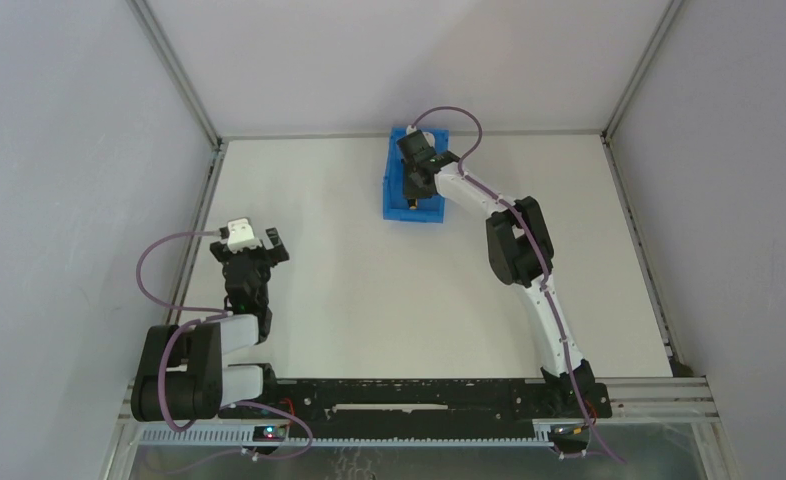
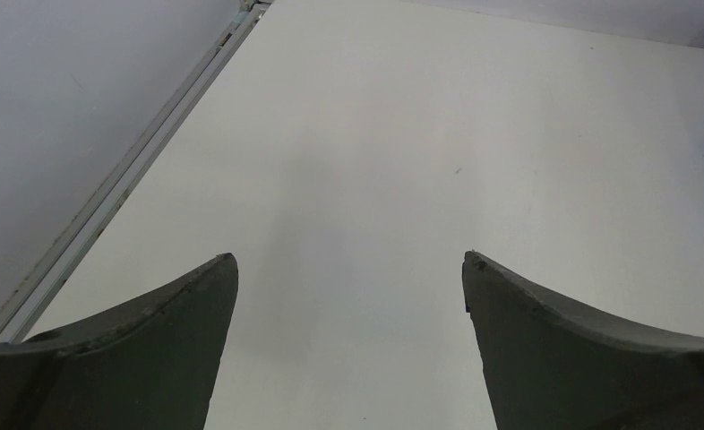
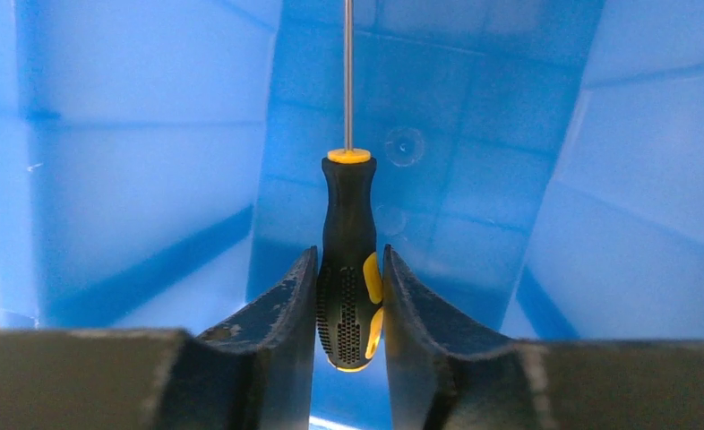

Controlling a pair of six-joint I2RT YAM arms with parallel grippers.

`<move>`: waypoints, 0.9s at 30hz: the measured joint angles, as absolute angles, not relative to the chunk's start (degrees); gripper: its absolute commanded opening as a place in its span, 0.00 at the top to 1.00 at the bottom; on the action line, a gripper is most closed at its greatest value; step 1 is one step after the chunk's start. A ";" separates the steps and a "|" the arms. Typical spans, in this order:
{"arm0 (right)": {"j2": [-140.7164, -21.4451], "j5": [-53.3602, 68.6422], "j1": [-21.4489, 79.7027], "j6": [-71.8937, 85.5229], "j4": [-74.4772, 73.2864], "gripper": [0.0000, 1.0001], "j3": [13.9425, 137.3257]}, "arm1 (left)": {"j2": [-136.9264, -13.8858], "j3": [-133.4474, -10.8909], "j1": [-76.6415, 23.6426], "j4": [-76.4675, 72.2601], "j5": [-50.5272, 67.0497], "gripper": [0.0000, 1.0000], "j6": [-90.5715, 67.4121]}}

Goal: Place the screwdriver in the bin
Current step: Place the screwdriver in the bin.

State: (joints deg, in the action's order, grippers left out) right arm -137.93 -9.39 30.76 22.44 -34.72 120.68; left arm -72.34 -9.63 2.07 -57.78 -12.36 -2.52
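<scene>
The blue bin (image 1: 393,190) stands at the far middle of the table. My right gripper (image 1: 416,183) reaches down into it. In the right wrist view my right gripper (image 3: 349,255) is shut on the black and yellow handle of the screwdriver (image 3: 348,260). Its thin shaft points away toward the bin's far wall (image 3: 438,81), and blue walls surround it on all sides. My left gripper (image 1: 261,240) is open and empty over the bare table at the left; in the left wrist view (image 2: 350,260) nothing lies between its fingers.
A metal rail (image 1: 205,215) runs along the table's left edge beside the left gripper, and grey enclosure walls stand on three sides. The right arm (image 1: 517,240) stretches across the right half of the table.
</scene>
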 measured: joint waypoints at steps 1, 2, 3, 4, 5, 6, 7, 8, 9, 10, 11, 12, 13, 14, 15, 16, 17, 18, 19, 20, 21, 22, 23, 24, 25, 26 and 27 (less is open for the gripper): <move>-137.93 -9.30 30.76 22.44 -34.63 0.53 120.68 | -72.34 -9.63 2.07 -57.78 -12.36 0.00 -2.52; -137.93 -9.23 30.76 22.37 -34.57 0.49 120.68 | -72.34 -9.65 2.07 -57.78 -12.36 0.00 -2.52; -137.93 -9.10 30.76 22.33 -34.50 0.47 120.68 | -72.34 -9.65 2.07 -57.78 -12.36 0.00 -2.52; -137.93 -9.08 30.76 22.44 -34.44 0.46 120.68 | -72.34 -9.65 2.07 -57.78 -12.36 0.00 -2.52; -137.93 -9.02 30.76 22.33 -34.41 0.44 120.68 | -72.34 -9.63 2.07 -57.78 -12.36 0.00 -2.52; -137.93 -8.99 30.76 22.31 -34.41 0.41 120.68 | -72.34 -9.63 2.07 -57.78 -12.36 0.00 -2.52; -137.93 -8.97 30.76 22.33 -34.44 0.40 120.68 | -72.34 -9.65 2.07 -57.78 -12.36 0.00 -2.52; -137.93 -8.97 30.76 22.26 -34.44 0.39 120.68 | -72.34 -9.63 2.07 -57.78 -12.36 0.00 -2.52; -137.93 -8.99 30.76 22.33 -34.44 0.38 120.68 | -72.34 -9.65 2.07 -57.78 -12.36 0.00 -2.52; -137.93 -9.08 30.79 22.26 -34.44 0.38 120.68 | -72.34 -9.63 2.07 -57.78 -12.36 0.00 -2.52; -137.93 -9.17 30.79 22.26 -34.46 0.38 120.68 | -72.34 -9.65 2.07 -57.78 -12.36 0.00 -2.52; -137.91 -9.34 30.79 22.26 -34.48 0.38 120.68 | -72.34 -9.63 2.07 -57.78 -12.36 0.00 -2.52; -137.86 -9.58 30.81 22.24 -34.52 0.38 120.68 | -72.34 -9.65 2.07 -57.78 -12.36 0.00 -2.52; -137.69 -9.80 30.85 22.22 -34.65 0.38 120.68 | -72.34 -9.65 2.07 -57.78 -12.36 0.00 -2.52; -137.45 -10.04 30.85 22.22 -34.85 0.38 120.68 | -72.34 -9.65 2.07 -57.78 -12.36 0.00 -2.52; -137.12 -10.15 30.92 22.20 -35.00 0.38 120.68 | -72.34 -9.63 2.07 -57.78 -12.36 0.00 -2.52; -136.64 -10.31 31.00 22.15 -35.07 0.38 120.68 | -72.34 -9.65 2.07 -57.78 -12.36 0.00 -2.52; -136.20 -10.46 31.11 22.09 -35.09 0.38 120.68 | -72.34 -9.63 2.07 -57.78 -12.36 0.00 -2.52; -135.46 -10.59 31.20 21.98 -35.14 0.38 120.68 | -72.34 -9.63 2.07 -57.78 -12.36 0.00 -2.52; -134.54 -10.83 31.29 21.82 -35.20 0.38 120.68 | -72.34 -9.63 2.07 -57.78 -12.36 0.00 -2.52; -133.62 -11.07 31.35 21.71 -35.20 0.38 120.68 | -72.34 -9.63 2.07 -57.78 -12.36 0.00 -2.52; -132.77 -11.27 31.46 21.56 -35.20 0.38 120.68 | -72.34 -9.63 2.07 -57.78 -12.36 0.00 -2.52; -131.79 -11.51 31.59 21.37 -35.20 0.38 120.68 | -72.34 -9.63 2.07 -57.78 -12.36 0.00 -2.52; -130.96 -11.62 31.64 21.23 -35.20 0.38 120.68 | -72.34 -9.65 2.07 -57.78 -12.36 0.00 -2.52; -129.91 -11.77 31.68 21.04 -35.29 0.38 120.68 | -72.34 -9.63 2.07 -57.78 -12.36 0.00 -2.52; -129.16 -11.90 31.70 20.91 -35.42 0.37 120.77 | -72.34 -9.63 2.07 -57.78 -12.36 0.00 -2.52; -128.49 -12.01 31.75 20.80 -35.53 0.36 120.97 | -72.34 -9.63 2.07 -57.78 -12.36 0.00 -2.52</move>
State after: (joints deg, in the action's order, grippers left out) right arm -128.49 -12.01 31.75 20.80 -35.53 120.97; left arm -72.34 -9.63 2.07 -57.78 -12.36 -2.52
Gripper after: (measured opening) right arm 0.620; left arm 0.996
